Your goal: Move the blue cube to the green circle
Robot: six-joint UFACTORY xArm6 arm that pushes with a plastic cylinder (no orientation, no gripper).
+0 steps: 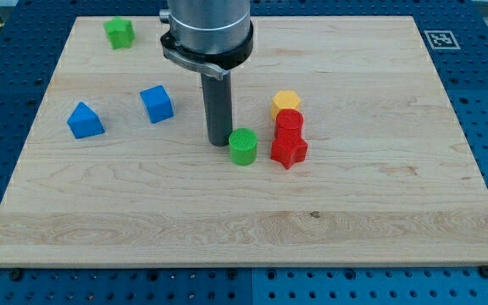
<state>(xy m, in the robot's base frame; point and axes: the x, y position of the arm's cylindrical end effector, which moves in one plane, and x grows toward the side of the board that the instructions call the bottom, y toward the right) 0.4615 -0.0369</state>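
Observation:
The blue cube (pixel 157 103) lies on the wooden board at the view's left of centre. The green circle (pixel 243 146), a short green cylinder, stands near the board's middle. My tip (pixel 219 141) rests on the board just left of the green circle, almost touching it, and about 75 px right of and below the blue cube. The rod rises straight up to the grey arm body at the view's top.
A blue triangular block (pixel 85 121) lies left of the blue cube. A green block (pixel 119 33) sits at the top left. A yellow block (pixel 285 103), a red block (pixel 289 124) and a red star-like block (pixel 289 152) stand in a column right of the green circle. The board (pixel 244 229) lies on a blue perforated table.

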